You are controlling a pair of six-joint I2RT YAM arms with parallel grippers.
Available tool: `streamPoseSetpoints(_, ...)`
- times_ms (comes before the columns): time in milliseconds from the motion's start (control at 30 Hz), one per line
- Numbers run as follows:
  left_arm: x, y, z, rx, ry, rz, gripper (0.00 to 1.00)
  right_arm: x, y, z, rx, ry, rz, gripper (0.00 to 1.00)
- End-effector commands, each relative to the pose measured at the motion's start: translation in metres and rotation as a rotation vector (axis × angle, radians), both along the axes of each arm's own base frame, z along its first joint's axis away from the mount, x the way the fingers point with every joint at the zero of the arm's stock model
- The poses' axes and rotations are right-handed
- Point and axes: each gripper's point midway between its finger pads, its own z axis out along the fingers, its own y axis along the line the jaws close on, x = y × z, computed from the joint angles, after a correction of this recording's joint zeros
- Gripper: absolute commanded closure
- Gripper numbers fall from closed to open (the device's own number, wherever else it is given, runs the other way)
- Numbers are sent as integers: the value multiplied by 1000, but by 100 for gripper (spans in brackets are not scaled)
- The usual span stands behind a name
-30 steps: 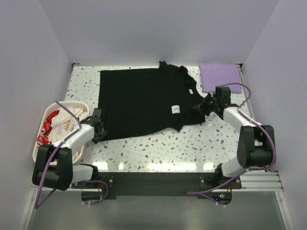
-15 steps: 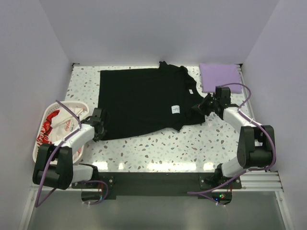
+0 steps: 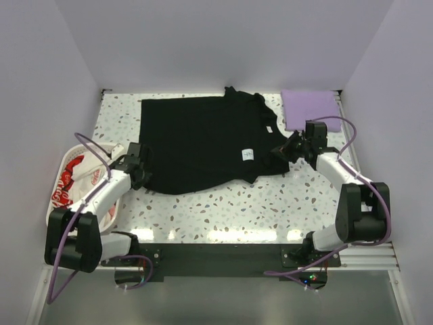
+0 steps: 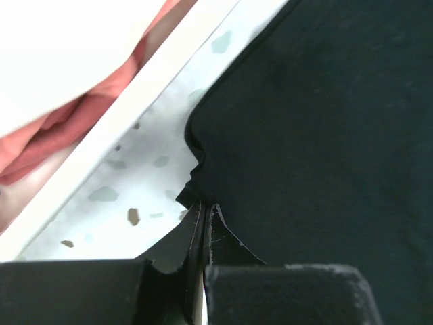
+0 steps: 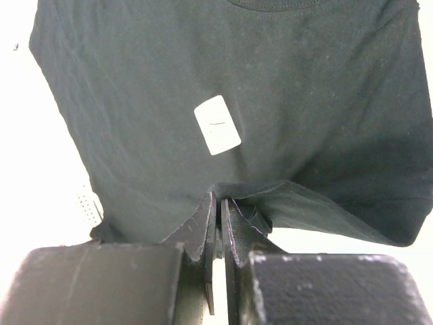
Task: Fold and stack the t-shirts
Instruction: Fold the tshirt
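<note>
The black t-shirt [image 3: 196, 135] lies spread flat across the middle of the table. My left gripper [image 3: 142, 167] is shut on its near left corner, and in the left wrist view the jaws [image 4: 203, 206] pinch the black hem [image 4: 325, 101]. At the shirt's right edge my right gripper [image 3: 281, 150] is shut on a raised fold of black fabric [image 5: 169, 61], with the jaws [image 5: 220, 200] just below a white label [image 5: 216, 125]. The lavender t-shirt [image 3: 310, 107] lies folded at the far right corner. The white t-shirt with red lettering [image 3: 74, 177] sits crumpled in the basket.
The white plastic basket [image 3: 49, 206] stands at the table's left edge, right beside my left arm; its rim [image 4: 135, 101] runs diagonally through the left wrist view. Walls close in the table on the left, far and right sides. Speckled tabletop [image 3: 257, 203] shows in front of the black shirt.
My left gripper has shut on the black shirt's near left corner and pulled it away from the table's near edge. The right gripper stays shut in place.
</note>
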Motion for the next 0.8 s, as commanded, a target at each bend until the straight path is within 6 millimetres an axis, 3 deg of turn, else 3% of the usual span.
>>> streamPoseSetpoints(0, 20, -2, 25, -1, -66, -18, 100, 8, 1, 30, -14, -85, 11, 100)
streamPoseSetpoints(233, 61, -6, 45, 0, -110, -22, 100, 33, -1, 48, -31, -118, 6, 100)
streamPoseSetpoints(333, 82, -10, 43, -2, -98, -26, 100, 49, 0, 59, -30, -141, 5, 100)
streamPoseSetpoints(367, 87, -11, 44, -2, -98, -29, 100, 54, -1, 51, -35, -121, 3, 100)
streamPoseSetpoints(433, 100, -11, 49, 0, -110, -24, 100, 66, 0, 55, -31, -131, 4, 100)
streamPoseSetpoints(467, 104, -10, 40, 1, -86, -21, 100, 71, 1, 46, -31, -108, 6, 100)
streamPoseSetpoints(533, 114, -8, 34, -15, -72, -13, 100, 83, 3, 48, -25, -114, 15, 100)
streamPoseSetpoints(567, 117, -6, 32, -21, -71, -7, 100, 87, 4, 37, -24, -87, 23, 100)
streamPoseSetpoints(767, 131, 8, 19, -65, -65, 22, 100, 108, 6, 35, -31, -91, 50, 100)
